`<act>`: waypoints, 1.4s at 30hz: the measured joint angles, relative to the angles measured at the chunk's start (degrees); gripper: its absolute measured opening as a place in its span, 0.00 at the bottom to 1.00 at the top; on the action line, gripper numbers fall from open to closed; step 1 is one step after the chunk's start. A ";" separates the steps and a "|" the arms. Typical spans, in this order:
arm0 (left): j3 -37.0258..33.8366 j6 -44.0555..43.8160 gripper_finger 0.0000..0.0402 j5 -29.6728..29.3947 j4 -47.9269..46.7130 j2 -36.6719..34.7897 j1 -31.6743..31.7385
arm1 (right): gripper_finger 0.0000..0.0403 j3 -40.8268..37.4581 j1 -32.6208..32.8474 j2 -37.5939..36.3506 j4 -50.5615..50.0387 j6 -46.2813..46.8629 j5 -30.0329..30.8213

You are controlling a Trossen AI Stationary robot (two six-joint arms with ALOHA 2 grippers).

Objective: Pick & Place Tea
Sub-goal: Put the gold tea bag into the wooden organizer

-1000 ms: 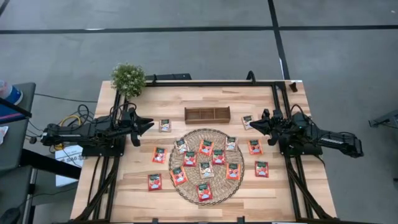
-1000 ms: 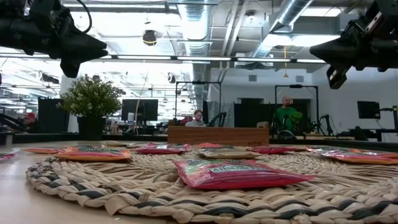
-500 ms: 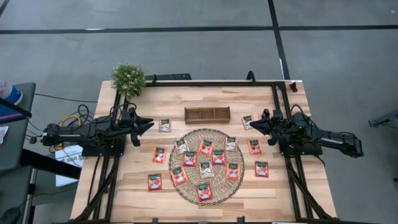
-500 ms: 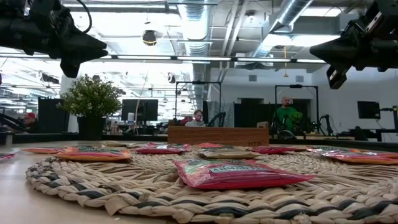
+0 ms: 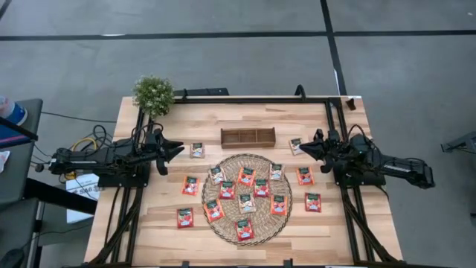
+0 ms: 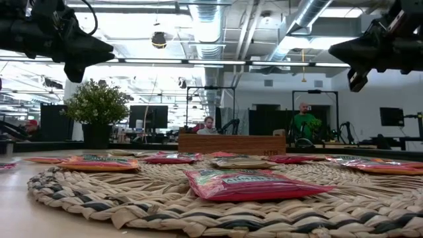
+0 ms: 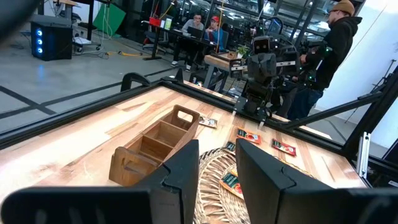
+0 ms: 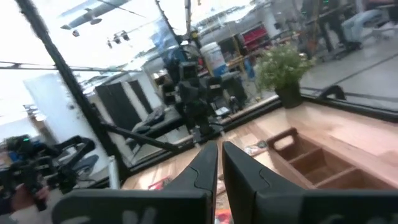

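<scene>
Nothing has been placed: the wooden tray (image 5: 248,138) is seen empty, and every tea sachet (image 5: 245,229) lies beyond the idle left hand (image 5: 177,150), slightly parted, and right hand (image 5: 296,149), pressed together, both holding nothing.

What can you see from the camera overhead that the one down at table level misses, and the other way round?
Only the high view shows the whole wooden table, the tray's three compartments, the sachets lying off the mat, and both arms at full length. Only the low view shows the room behind, with a person in green standing there. Both show the woven mat, the tea sachets, the wooden tray, the potted plant, and the left gripper and right gripper raised above the table.
</scene>
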 joint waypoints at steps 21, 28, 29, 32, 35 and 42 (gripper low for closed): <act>0.00 -0.02 0.24 0.00 0.00 -0.02 -0.01 | 0.00 44.40 -0.02 30.62 -52.69 -19.28 26.43; 0.00 -0.04 0.24 0.00 0.00 -0.02 0.00 | 0.00 50.88 -0.18 44.97 -63.48 -23.93 26.54; 0.00 -0.04 0.24 0.00 0.00 0.00 -0.01 | 0.00 51.02 -0.48 46.81 -64.02 -25.69 26.59; 0.00 -0.07 0.24 0.00 0.00 0.00 -0.01 | 0.00 50.99 -2.17 52.27 -66.12 -30.38 26.58; 0.02 -0.13 0.24 0.00 0.02 0.00 -0.02 | 0.00 51.00 -5.12 56.23 -66.42 -34.05 25.57; 0.01 -0.22 0.24 0.00 0.02 0.00 -0.01 | 0.08 51.02 -14.18 61.43 -63.53 -42.10 17.67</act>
